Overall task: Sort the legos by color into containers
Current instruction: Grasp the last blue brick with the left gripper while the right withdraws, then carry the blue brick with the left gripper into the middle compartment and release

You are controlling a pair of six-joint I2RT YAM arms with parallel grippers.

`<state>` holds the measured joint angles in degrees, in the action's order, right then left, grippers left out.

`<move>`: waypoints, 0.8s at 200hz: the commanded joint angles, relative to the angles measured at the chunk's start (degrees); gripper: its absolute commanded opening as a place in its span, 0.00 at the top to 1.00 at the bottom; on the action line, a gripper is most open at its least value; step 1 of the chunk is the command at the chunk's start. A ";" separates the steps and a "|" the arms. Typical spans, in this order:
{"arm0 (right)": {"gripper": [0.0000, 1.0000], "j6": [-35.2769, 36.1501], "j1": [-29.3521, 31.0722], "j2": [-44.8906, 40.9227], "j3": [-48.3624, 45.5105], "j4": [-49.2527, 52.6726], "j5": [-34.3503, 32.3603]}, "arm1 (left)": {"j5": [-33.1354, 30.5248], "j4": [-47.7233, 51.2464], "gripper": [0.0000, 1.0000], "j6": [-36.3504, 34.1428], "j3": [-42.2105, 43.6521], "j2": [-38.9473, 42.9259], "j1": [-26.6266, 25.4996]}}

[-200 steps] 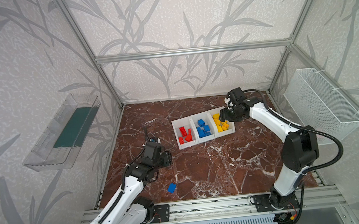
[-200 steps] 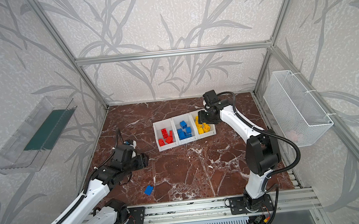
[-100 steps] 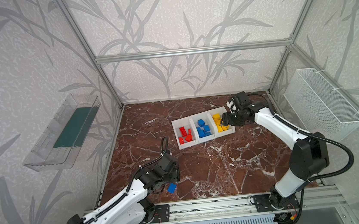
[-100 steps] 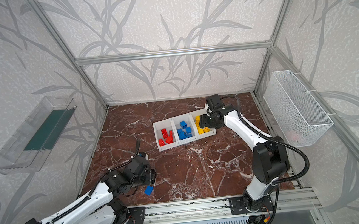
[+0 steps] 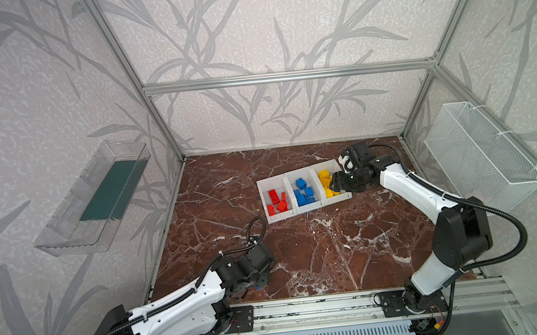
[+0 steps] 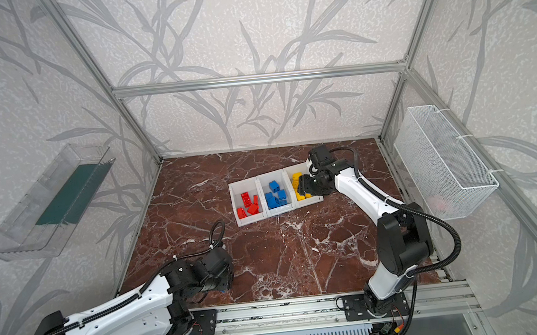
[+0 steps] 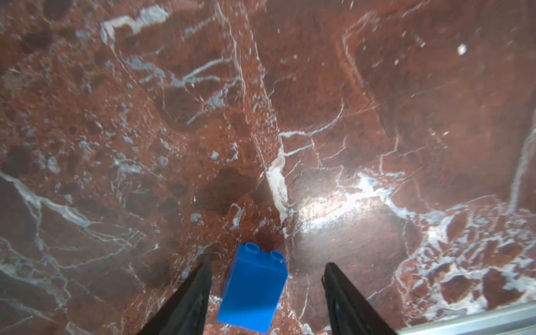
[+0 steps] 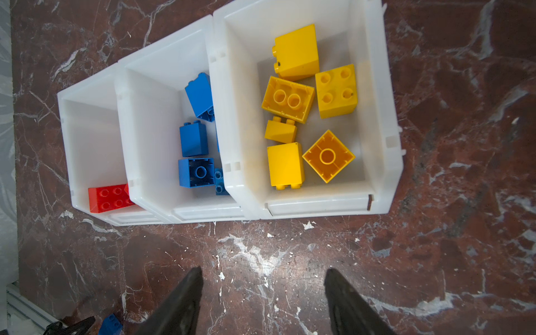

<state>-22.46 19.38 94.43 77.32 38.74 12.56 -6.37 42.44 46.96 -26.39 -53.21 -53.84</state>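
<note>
Blue lego (image 5: 257,287) mostly under left arm (image 5: 186,300)

Three white bins (image 8: 150,130), six yellow bricks (image 8: 295,52)

White links (image 5: 180,312), black joints (image 5: 462,240), ribbed black cables (image 5: 522,238), dark tapered fingers (image 7: 188,301) on left hand (image 7: 268,263) and right hand (image 8: 264,270)

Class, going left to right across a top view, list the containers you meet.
Clear tray → red-brick bin → blue-brick bin → yellow-brick bin → wire basket.
</note>
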 commanded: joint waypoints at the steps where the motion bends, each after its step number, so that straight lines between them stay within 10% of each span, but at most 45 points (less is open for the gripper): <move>1: 0.32 0.08 -0.30 -2.30 -0.76 -0.63 0.54 | -1.63 1.34 0.35 1.90 0.71 -1.64 -0.56; 160: 0.32 -0.75 -0.30 -4.23 -2.22 -0.09 0.21 | 0.11 -4.03 0.62 0.17 3.15 -4.43 -0.55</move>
<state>-22.72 19.38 92.64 75.83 37.98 12.53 -6.20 39.94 47.46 -23.75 -56.82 -54.33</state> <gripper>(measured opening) 0.678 0.398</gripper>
